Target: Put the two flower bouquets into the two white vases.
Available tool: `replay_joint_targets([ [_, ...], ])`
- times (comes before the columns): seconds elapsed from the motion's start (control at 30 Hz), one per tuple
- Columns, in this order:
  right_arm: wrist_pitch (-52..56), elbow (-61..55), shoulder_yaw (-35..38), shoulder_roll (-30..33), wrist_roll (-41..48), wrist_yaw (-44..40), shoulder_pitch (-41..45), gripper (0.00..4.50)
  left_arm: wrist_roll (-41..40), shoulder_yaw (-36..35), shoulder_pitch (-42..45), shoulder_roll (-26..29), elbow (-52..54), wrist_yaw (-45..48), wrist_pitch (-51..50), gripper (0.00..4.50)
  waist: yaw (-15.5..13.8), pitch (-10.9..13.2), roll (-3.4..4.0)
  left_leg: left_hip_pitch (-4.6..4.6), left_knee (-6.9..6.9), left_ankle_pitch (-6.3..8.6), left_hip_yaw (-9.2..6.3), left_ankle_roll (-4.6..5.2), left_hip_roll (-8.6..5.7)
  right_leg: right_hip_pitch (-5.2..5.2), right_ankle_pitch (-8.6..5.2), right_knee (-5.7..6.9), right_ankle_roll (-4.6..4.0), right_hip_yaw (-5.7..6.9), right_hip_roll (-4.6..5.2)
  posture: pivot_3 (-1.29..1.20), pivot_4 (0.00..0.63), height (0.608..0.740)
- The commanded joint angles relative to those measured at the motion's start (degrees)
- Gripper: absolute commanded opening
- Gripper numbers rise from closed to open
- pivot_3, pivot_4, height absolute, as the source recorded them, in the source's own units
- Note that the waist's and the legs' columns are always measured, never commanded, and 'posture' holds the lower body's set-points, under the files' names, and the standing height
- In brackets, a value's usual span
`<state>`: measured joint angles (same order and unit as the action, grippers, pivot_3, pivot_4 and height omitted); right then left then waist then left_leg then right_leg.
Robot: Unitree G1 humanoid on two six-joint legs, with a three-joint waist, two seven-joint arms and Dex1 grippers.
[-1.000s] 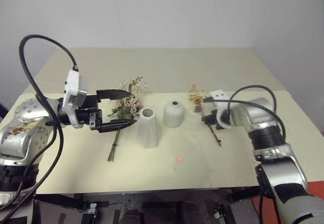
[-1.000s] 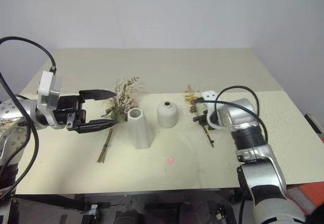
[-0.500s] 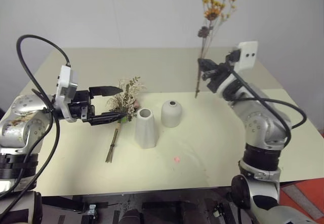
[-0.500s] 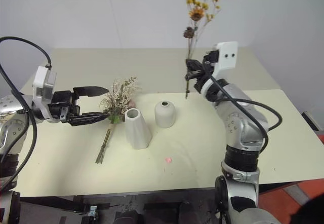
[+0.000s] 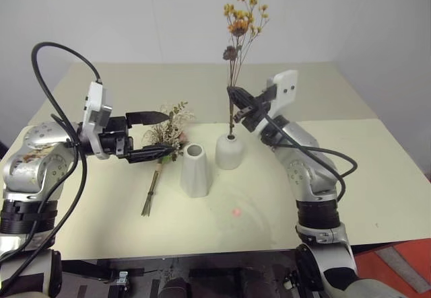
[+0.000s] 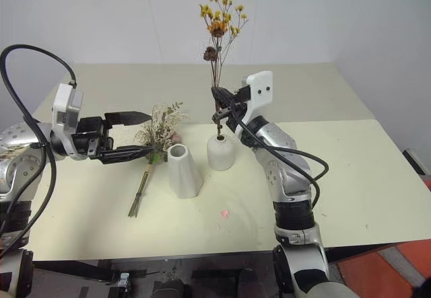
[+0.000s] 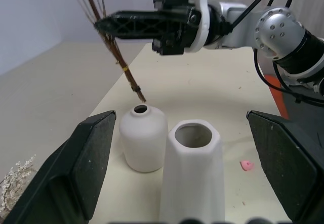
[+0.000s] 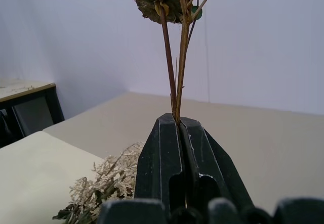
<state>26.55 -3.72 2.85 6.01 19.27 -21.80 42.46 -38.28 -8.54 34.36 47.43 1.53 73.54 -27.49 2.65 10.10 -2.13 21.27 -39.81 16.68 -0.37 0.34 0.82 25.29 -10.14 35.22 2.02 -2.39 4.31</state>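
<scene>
Cream table [image 5: 283, 197], pale wall behind; two white vases [image 5: 195, 170] mid-table

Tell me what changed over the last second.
The right gripper, shut on the thin yellow-orange blossom sprig, lifted it off the cream table and swung it upright over the short rounded white vase. The open left gripper, bushy pink-rose bouquet and tall tapered white vase stayed put.

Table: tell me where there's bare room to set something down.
The table is bare to the right of the short vase, and along the near edge around the pink speck. It is crowded where the bushy bouquet lies beside the tall vase.
</scene>
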Motion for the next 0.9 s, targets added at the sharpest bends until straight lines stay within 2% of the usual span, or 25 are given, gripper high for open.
replay_joint_targets([
  [0.03,-3.52,0.76,0.21,-0.39,-0.09,0.11,1.7,0.05,-0.88,-1.65,1.12,0.92,2.48,-1.4,-1.19,4.5,0.01,0.0,0.0,0.0,0.0,0.0,0.0,0.0,0.0,0.0,0.0,0.01,0.0,0.0,0.0,0.0,0.15,0.74],
  [0.53,-6.95,3.94,-2.1,-1.04,-1.31,-0.4,-0.27,0.05,-3.11,-6.38,-2.86,3.81,7.3,-5.05,-6.18,4.5,0.09,0.01,0.02,0.0,0.01,0.0,-0.01,0.0,0.01,0.03,0.0,0.01,0.0,-0.01,-0.01,0.0,0.15,0.74],
  [0.9,-8.85,3.64,-4.61,-0.98,-3.7,-0.8,-4.42,0.05,-4.05,-7.09,-4.09,4.43,9.3,-6.68,-7.59,4.5,0.03,0.01,0.02,-0.02,0.0,-0.01,0.0,-0.02,0.0,0.03,0.0,-0.04,0.0,-0.01,0.0,0.0,0.15,0.74],
])
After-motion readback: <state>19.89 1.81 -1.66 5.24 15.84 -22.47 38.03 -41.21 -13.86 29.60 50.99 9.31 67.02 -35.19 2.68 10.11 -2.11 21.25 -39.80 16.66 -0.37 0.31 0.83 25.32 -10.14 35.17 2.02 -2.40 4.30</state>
